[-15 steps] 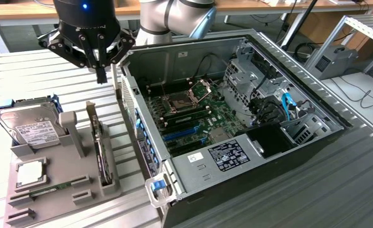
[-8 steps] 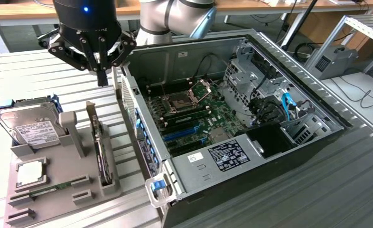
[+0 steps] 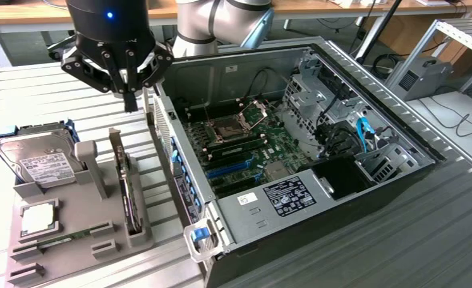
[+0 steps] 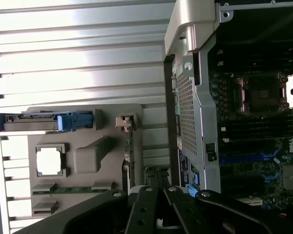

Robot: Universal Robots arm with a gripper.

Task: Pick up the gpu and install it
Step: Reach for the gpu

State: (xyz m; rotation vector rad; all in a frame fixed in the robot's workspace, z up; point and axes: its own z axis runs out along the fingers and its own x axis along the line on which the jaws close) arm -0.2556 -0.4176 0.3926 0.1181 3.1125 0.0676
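Robotics lab, robot arm (image 3: pixel 212 24), desks (image 3: pixel 20 12) (cables (image 3: pixel 468 123))

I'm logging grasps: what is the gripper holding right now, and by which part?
Nothing. The gripper is shut and empty, up beside the computer case; the graphics card stands edge-on in its gray holder, untouched.

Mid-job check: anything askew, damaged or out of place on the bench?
Nothing stands out. The gpu stands upright on edge in the grey holder, the hard drive sits in its cradle, and the shut gripper hangs empty near the gpu, beside the open case.
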